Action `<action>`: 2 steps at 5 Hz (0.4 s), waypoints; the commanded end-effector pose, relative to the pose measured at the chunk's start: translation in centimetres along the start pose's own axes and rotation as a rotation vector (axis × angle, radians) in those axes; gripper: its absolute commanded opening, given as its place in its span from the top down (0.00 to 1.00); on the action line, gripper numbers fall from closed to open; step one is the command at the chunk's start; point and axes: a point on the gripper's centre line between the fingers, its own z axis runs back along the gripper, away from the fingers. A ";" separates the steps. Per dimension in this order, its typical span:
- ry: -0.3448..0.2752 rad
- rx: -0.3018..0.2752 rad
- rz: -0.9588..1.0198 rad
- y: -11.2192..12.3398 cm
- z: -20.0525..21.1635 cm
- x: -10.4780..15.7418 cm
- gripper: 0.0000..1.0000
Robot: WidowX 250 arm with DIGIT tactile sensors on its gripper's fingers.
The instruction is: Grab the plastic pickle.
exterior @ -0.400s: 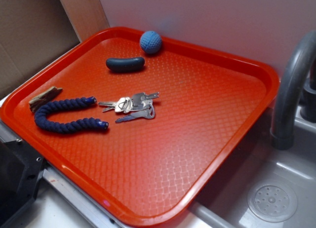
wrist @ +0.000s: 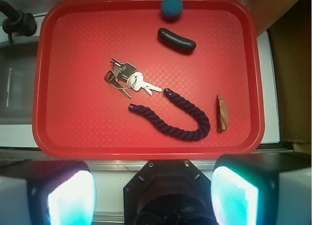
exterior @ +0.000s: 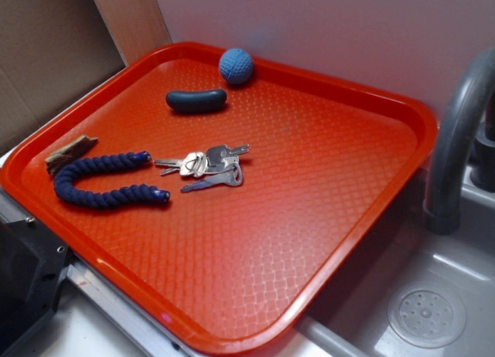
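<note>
Approach not begun: pincer (wrist: 153, 193) spread wide, empty.
Next, travel to the plastic pickle (exterior: 196, 100) beside the far ball (exterior: 236, 66).

Pickle (exterior: 196, 100) on tray (exterior: 325, 218), beside ball (exterior: 236, 66)

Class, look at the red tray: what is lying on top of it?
On the red tray lie the plastic pickle, a blue knitted ball, a bunch of keys, a navy rope and a small brown piece. Whatever sits beneath them stays hidden.

A kitchen-style setup: a red tray (exterior: 402, 113) sits beside a grey sink (exterior: 433, 295) with a faucet (exterior: 456, 133).
</note>
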 end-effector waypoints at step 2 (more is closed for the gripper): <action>0.026 -0.036 -0.266 7.0 -10.6 9.8 0.00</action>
